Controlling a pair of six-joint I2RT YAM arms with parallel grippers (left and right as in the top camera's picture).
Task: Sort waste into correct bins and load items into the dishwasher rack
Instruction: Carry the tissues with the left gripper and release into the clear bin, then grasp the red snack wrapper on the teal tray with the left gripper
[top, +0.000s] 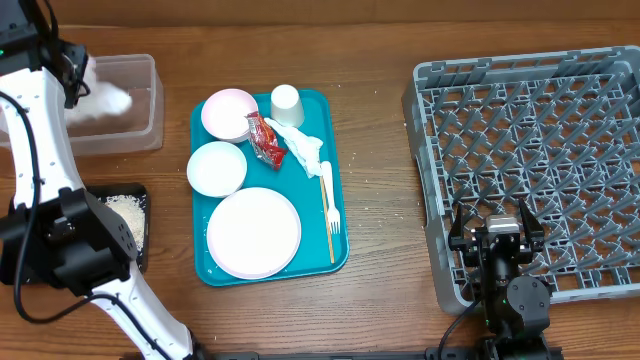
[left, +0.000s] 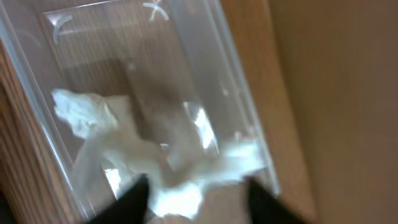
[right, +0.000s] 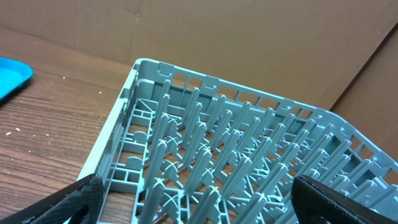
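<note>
I'm watching my left gripper (left: 196, 200) hovering with jaws parted over the crumpled napkin (left: 84, 113) dropping into the clear tub (top: 142, 132). My right gripper (right: 196, 186) is hanging wide open above the dishwasher rack (right: 249, 140).

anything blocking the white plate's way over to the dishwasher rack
Nothing visible does. Only bare table lies between the teal tray and the dishwasher rack. The fork lies beside the white plate on that side; the open right gripper is at the rack's near edge.
</note>
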